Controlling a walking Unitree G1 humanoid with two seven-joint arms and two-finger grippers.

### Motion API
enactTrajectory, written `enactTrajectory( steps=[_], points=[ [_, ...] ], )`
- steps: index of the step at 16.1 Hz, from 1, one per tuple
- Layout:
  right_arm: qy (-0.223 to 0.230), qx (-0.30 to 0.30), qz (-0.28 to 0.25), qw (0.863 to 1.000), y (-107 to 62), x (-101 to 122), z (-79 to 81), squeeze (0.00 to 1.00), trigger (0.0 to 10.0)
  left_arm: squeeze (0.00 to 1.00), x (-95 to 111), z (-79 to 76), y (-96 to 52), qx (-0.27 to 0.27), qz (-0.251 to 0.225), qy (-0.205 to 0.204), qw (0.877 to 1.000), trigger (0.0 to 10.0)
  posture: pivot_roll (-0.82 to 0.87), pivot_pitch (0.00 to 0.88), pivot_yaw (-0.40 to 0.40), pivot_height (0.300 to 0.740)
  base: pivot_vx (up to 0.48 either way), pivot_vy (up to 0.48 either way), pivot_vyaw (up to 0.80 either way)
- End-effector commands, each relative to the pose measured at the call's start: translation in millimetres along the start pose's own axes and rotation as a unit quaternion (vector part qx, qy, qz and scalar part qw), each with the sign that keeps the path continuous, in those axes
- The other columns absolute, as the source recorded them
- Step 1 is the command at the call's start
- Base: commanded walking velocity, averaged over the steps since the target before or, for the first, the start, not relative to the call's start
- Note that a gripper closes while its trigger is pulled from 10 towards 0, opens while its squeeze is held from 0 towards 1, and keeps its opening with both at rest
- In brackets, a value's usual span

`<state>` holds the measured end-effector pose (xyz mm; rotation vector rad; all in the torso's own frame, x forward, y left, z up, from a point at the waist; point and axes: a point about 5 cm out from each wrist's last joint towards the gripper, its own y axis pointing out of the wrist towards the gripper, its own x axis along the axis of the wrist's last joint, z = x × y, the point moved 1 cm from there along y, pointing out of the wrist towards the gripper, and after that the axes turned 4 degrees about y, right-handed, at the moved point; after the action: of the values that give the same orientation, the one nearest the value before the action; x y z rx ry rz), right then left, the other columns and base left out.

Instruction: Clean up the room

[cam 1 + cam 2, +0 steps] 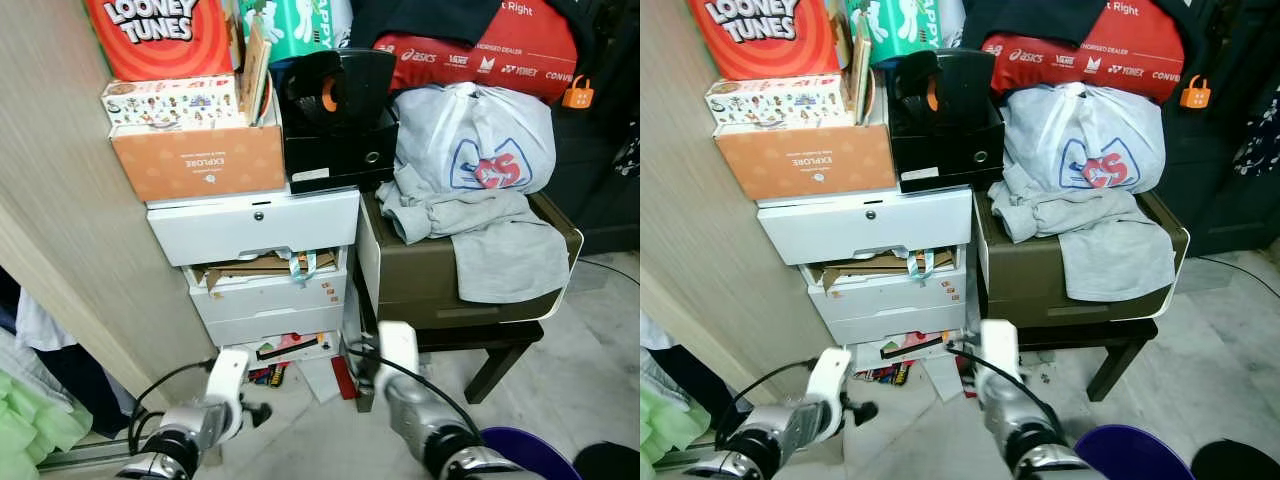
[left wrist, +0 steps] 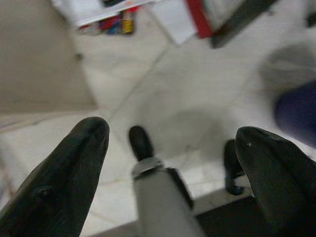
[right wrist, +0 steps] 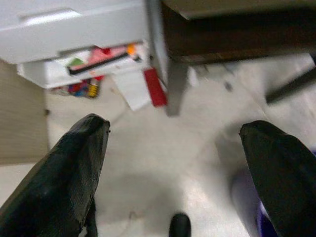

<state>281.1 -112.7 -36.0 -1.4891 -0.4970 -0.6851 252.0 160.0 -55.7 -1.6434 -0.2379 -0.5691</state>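
Clutter lies on the floor below the white drawer unit (image 1: 262,262): a red flat item (image 1: 343,377), a white sheet (image 1: 318,378) and small colourful things (image 1: 270,375). Grey clothes (image 1: 480,235) and a white plastic bag (image 1: 478,135) sit piled on an olive box (image 1: 400,270) on a dark stool. My left gripper (image 2: 173,133) hangs open above the bare floor. My right gripper (image 3: 175,128) is also open over the floor, with the red item (image 3: 154,87) and the sheet (image 3: 129,90) ahead of it. Neither holds anything.
A purple bin (image 1: 520,450) stands at the bottom right by my right arm. Boxes and a black holder (image 1: 335,120) are stacked on the drawers. A beige wall panel (image 1: 60,200) closes the left side. The stool leg (image 1: 490,370) stands near the red item.
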Motion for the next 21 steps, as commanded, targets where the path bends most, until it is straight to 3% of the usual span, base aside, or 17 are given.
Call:
enactTrajectory(
  steps=[1, 2, 5, 13, 21],
  points=[
    [0.008, -0.013, 0.003, 1.0, 0.8, 3.7, -2.5, 0.0, 10.0, 0.0, -4.0, 13.1, -2.1, 0.03, 0.008, -0.033, 0.999, 10.0, -0.13, 0.0, 0.013, 0.74, 0.0, 0.0, 0.0],
    [0.011, -0.023, 0.01, 1.0, 1.1, 1.1, -6.5, 0.0, 10.0, 0.0, -6.1, 16.0, -2.5, 0.036, 0.01, -0.059, 0.998, 10.0, -0.13, 0.0, 0.011, 0.74, 0.0, 0.0, 0.0],
    [0.005, -0.019, 0.006, 1.0, 1.7, 5.5, -6.7, 0.0, 10.0, 0.0, -4.3, 20.8, -3.5, 0.044, 0.01, -0.076, 0.996, 10.0, -0.12, 0.0, 0.007, 0.74, 0.0, 0.0, 0.27],
    [-0.015, -0.01, -0.007, 1.0, 2.3, 16.0, -4.3, 0.0, 10.0, 0.0, 9.3, 7.2, -0.5, 0.036, -0.004, -0.047, 0.998, 10.0, -0.13, 0.0, -0.007, 0.74, 0.0, 0.0, 0.78],
    [-0.001, -0.006, -0.016, 1.0, 2.4, 20.9, -3.5, 0.0, 10.0, 0.0, 17.1, -2.0, 1.1, 0.024, -0.02, -0.039, 0.999, 10.0, -0.15, 0.0, -0.005, 0.74, 0.0, 0.0, 0.0]
  ],
)
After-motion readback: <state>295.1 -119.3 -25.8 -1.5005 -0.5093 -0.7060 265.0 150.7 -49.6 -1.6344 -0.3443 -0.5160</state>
